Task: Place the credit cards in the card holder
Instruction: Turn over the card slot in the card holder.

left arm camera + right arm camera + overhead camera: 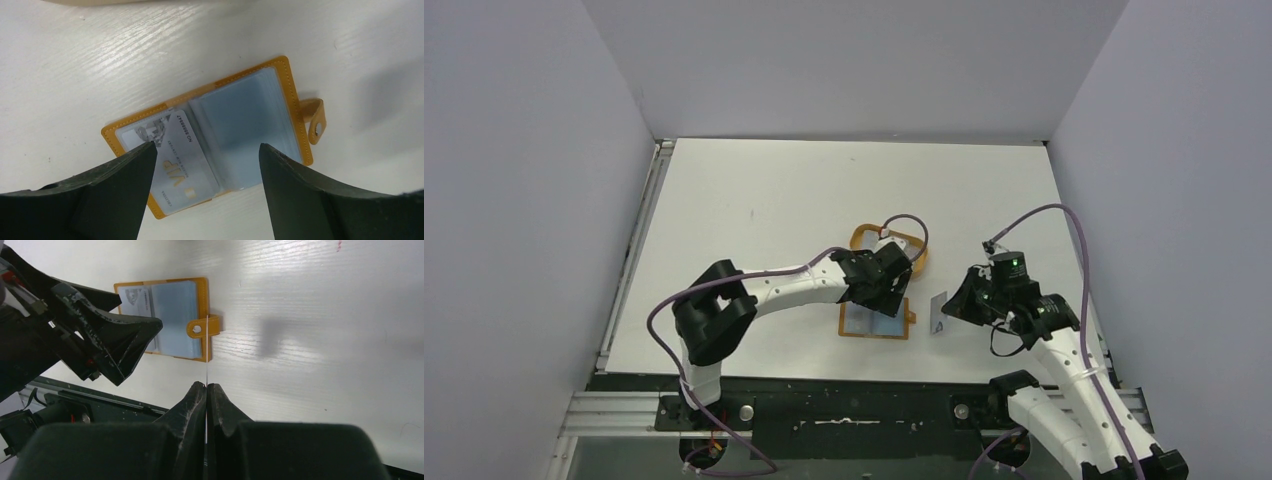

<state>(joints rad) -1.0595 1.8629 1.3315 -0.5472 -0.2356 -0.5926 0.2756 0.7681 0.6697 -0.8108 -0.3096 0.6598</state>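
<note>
one card on the holder, another waiting on the right

the left gripper (207,150) hovers low over the card holder (240,120), jaws well apart and holding nothing. it looks placed to tend the open leaves rather than to carry anything. the holder lies flat and open on the white table (754,220), near the front edge, its closure tab pointing right. a vip card (182,160) lies squarely on the left half, with a greyish picture printed on it. whether it is properly pocketed cannot be told. (the orange oval tray (861,238) just beyond is mostly hidden by the left arm.) just right of the holder, a pale credit card (938,312) is pinched in the closed right gripper (206,386), held edge-on toward the sleeves, probably so that it can slide in.
</note>
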